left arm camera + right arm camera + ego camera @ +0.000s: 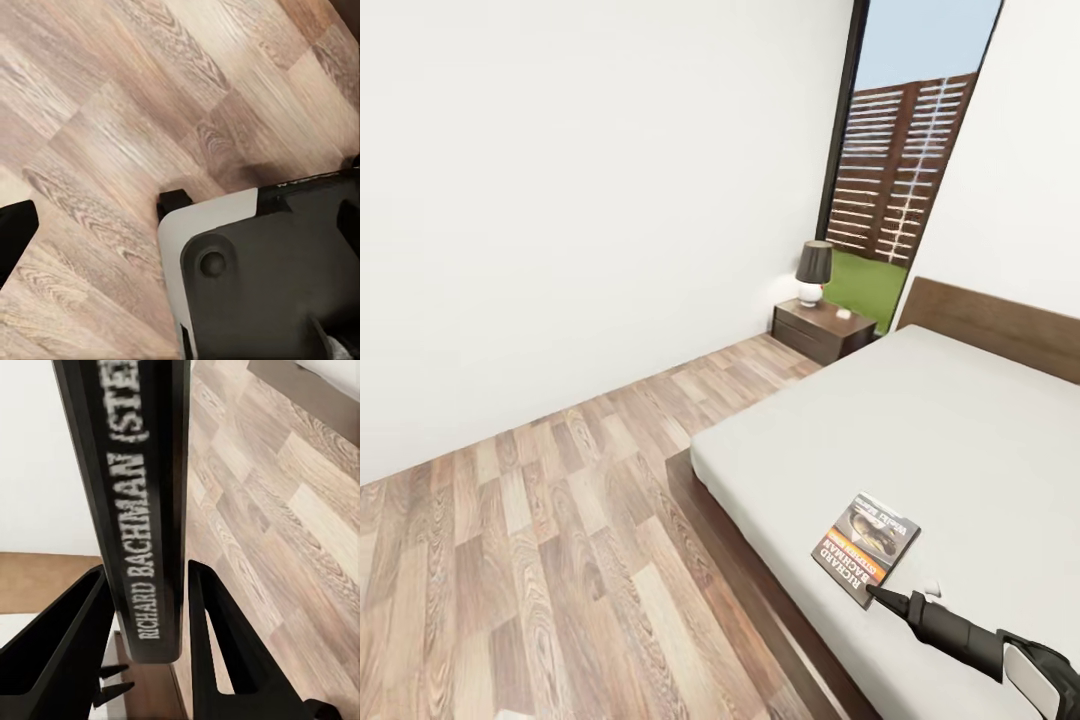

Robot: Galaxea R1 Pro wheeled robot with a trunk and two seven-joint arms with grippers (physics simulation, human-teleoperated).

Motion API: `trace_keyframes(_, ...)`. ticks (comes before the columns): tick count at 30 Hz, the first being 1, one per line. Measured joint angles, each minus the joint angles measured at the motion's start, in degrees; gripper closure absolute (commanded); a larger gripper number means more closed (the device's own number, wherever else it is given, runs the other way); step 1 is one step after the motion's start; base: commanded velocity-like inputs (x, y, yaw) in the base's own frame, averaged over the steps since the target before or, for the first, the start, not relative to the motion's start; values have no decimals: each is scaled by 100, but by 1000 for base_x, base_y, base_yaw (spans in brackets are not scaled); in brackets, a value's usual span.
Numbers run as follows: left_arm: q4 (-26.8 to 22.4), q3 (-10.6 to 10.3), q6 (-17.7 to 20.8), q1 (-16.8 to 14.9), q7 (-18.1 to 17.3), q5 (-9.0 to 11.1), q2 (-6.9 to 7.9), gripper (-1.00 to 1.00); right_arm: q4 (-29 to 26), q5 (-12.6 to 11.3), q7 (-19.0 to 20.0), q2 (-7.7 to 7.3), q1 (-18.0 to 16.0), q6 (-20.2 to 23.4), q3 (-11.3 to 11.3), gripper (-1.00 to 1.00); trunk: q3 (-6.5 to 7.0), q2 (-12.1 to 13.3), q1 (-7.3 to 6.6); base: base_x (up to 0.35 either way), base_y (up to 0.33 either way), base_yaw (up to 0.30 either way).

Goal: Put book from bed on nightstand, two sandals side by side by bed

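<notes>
1. Reaching in from the head view's lower right: right arm, low over the bed (960,440), right gripper (878,596) at the near edge of the book (867,548).
2. In the right wrist view, clamped on the book's spine, one finger (64,652) on each side.
3. Held above the grey mattress, near the edge by the wood floor (540,540): one book.
4. Against the far wall, by the window (905,150): one nightstand (823,331), bearing one dark-shaded lamp (813,270).
5. Left gripper: cannot tell its state; robot base (270,277) over floor planks.

Your right hand (880,596) has slim matte-black fingers (225,645) on a black arm with a white panel; your base (247,277) is black, white-edged, one round screw.
</notes>
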Motion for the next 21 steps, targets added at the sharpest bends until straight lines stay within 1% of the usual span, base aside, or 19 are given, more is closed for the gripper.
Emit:
trace_keyframes(1,-2,-1,-69,25,16,-123,-10,-100,0,1,0,0,0,0,0,100,0,0,0,0,0,265)
trace_keyframes(2,-1,-5,-234,49,37,-332,-49,-100,7,12,-4,0,0,-9,1,100,0,0,0,0,0,265)
trace_keyframes(3,1,-6,-341,71,51,-480,-103,-100,25,38,-6,0,0,-34,2,100,0,0,0,0,0,265)
trace_keyframes(5,3,-10,-466,186,68,-757,-169,-100,146,151,-9,0,1,-132,8,100,-1,0,0,0,0,266)
trace_keyframes(7,1,-21,-536,410,75,-975,-193,-100,349,330,-11,20,1,-315,16,100,-2,0,0,0,0,266)
trace_keyframes(10,1,-3,-569,526,107,-1067,-255,-100,460,427,-12,37,2,-487,4,100,0,0,0,0,0,266)
trace_keyframes(14,1,-5,-634,579,353,-1141,-367,-100,646,459,-8,36,8,-687,-7,100,0,-1,0,0,0,266)
trace_keyframes(17,2,0,-677,587,424,-1162,-389,-100,716,463,-5,38,8,-786,2,100,0,-1,0,0,0,266)
trace_keyframes(21,2,-4,-692,589,445,-1168,-395,-100,740,467,-4,43,8,-817,5,100,0,-1,0,0,0,266)
